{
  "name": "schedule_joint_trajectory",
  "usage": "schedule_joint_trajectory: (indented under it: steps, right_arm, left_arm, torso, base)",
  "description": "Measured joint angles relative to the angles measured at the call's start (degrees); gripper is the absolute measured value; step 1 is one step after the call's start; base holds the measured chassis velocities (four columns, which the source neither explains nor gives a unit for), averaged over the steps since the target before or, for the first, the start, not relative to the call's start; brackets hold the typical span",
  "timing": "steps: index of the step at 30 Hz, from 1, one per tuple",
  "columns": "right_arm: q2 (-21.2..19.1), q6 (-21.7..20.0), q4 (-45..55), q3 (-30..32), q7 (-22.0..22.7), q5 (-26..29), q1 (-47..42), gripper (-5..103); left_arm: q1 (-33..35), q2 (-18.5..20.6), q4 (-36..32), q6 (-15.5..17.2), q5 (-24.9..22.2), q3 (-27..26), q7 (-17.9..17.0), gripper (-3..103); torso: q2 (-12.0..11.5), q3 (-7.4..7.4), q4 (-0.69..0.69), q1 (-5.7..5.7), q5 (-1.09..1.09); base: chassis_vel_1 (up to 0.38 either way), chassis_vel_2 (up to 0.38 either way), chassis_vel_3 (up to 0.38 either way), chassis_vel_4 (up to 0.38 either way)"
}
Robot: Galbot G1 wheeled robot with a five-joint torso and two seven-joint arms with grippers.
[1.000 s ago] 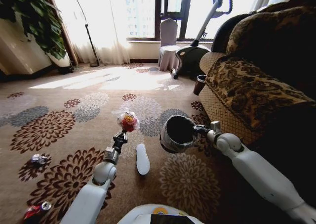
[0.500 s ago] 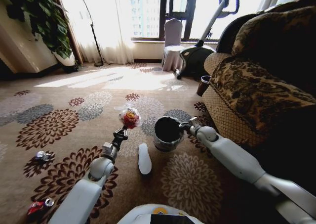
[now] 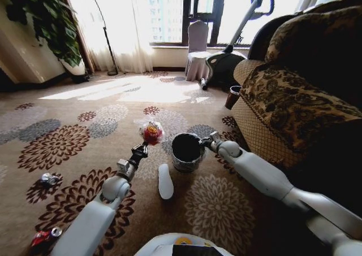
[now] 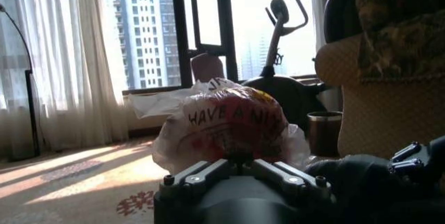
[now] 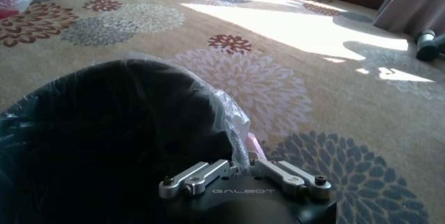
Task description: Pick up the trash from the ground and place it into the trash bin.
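Presently, head view: the left gripper [image 3: 142, 148] is clamped on a red crumpled wrapper [image 3: 151, 132] in clear film, held aloft just beside the trash bin [image 3: 186, 152]. The bin is held up off the carpet, tilted mouth-forward, with the right gripper [image 3: 207, 142] pinched on its rim. For a clean drop, the wrapper should be carried fully over the dark opening before release, and the bin kept steady. Counted on the carpet: two litter pieces at lower left [image 3: 49, 179] [image 3: 44, 238], one white insole-shaped object [image 3: 164, 181].

Left wrist view: one wrapper [image 4: 230, 122], gripped at its underside.

Right wrist view: one liner-covered bin [image 5: 104, 130], its rim clasped.
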Motion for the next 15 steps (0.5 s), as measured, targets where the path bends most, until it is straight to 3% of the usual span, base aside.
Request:
schedule_joint_trajectory:
  steps: [3, 8, 15]
  right_arm:
    - [0.2, -2.2, 0.1, -0.4, -0.1, 0.9, 1.0, 1]
    - [0.2, -5.9, 0.9, 0.0, 0.0, 5.4, 2.6, 1]
    - [-1.0, -9.6, 2.8, 0.7, 0.0, 9.4, 4.6, 1]
  left_arm:
    - [-0.8, 0.8, -1.8, 0.9, -0.6, 0.1, 0.0, 0]
    - [-3.2, 2.8, -6.1, 3.4, -1.8, 0.7, 0.1, 0]
    - [-3.8, 4.8, -10.4, 5.4, -2.9, 2.5, 1.5, 0]
  torso:
    - [0.0, 0.01, 0.02, 0.00, 0.02]
    - [0.0, 0.01, -0.08, 0.00, 0.01]
    - [0.0, 0.01, -0.03, 0.00, 0.01]
  base:
    - [0.000, 0.000, 0.000, 0.000]
    - [0.000, 0.000, 0.000, 0.000]
    - [0.000, 0.000, 0.000, 0.000]
